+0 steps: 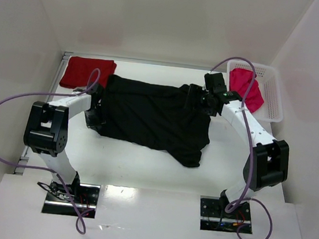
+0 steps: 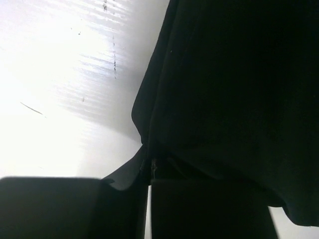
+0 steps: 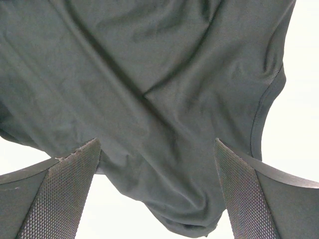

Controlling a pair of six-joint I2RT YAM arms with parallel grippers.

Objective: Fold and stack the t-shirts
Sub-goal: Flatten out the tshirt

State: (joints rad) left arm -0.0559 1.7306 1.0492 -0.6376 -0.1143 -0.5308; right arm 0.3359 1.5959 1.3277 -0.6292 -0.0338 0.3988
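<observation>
Left pincer (image 2: pixel 148 174) is clamped on the left edge of the black t-shirt (image 1: pixel 154 116). Right pincer (image 3: pixel 155 144) is wide open over the shirt's far-right part, holding nothing. The shirt lies crumpled mid-desk (image 1: pixel 141 172).

Step looks like gripping both sides to spread it flat before folding. Next, the right pincer must drop and pinch an edge, not a bunched wad.

Dark red t-shirt (image 1: pixel 87 71), far left, looks folded. Pink-red t-shirt (image 1: pixel 246 88) sits in the white mesh basket (image 1: pixel 276 96), far right. The basket is close beside the right arm, so mind it on the lift.

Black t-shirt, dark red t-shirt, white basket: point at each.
black t-shirt (image 1: pixel 148 115), top view, middle of its body
dark red t-shirt (image 1: pixel 87 71), top view, centre of the cloth
basket (image 1: pixel 273 94), top view, bare right mesh
</observation>
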